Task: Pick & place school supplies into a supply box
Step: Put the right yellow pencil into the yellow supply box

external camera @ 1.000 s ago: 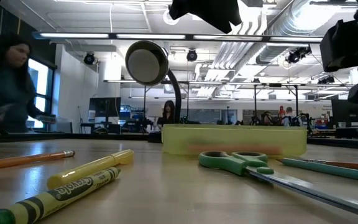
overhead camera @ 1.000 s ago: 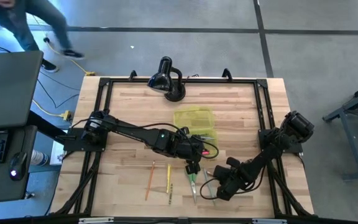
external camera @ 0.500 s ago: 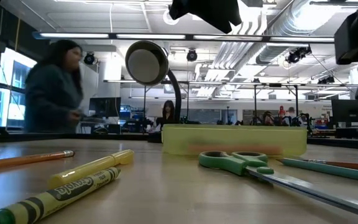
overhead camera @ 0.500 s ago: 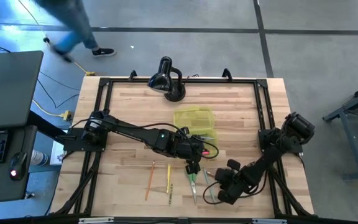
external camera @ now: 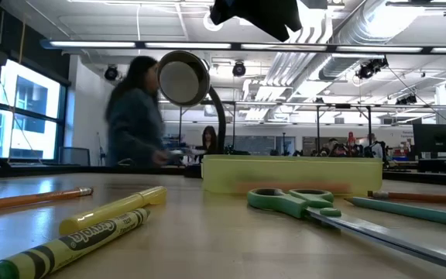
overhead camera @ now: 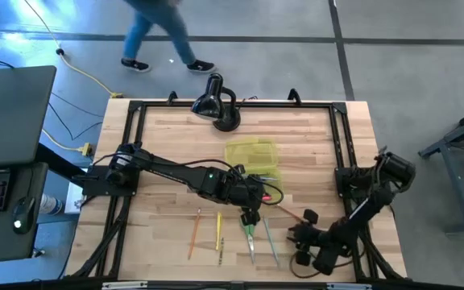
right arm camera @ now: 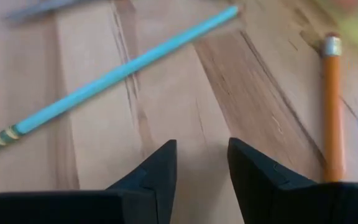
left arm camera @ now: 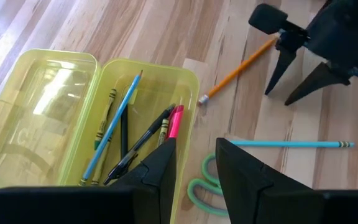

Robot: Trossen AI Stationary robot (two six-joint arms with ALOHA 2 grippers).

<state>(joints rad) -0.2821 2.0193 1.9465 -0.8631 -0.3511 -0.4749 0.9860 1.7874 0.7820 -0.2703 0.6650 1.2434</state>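
Observation:
The supply box [left arm camera: 135, 118] lies open mid-table with several pens and crayons inside; its lid [left arm camera: 36, 118] lies flat beside it. My left gripper [left arm camera: 194, 171] hangs open over the box's near end, above the green-handled scissors [overhead camera: 250, 236], and touches nothing. My right gripper [right arm camera: 201, 174] stands open to the right of the scissors. An orange pencil [right arm camera: 332, 106] and a blue pencil [right arm camera: 110, 78] lie flat on the wood in front of it; neither is between its fingers.
An orange pencil [overhead camera: 193, 234], a yellow marker [overhead camera: 218, 229] and a crayon [overhead camera: 221, 250] lie left of the scissors. A black desk lamp [overhead camera: 216, 103] stands at the far edge. A person [overhead camera: 159, 32] walks past beyond the table.
My right gripper has opened wider and turned beside the blue pencil. The blue pencil now lies flat and uncovered right of the scissors. The person has walked from left to right behind the table.

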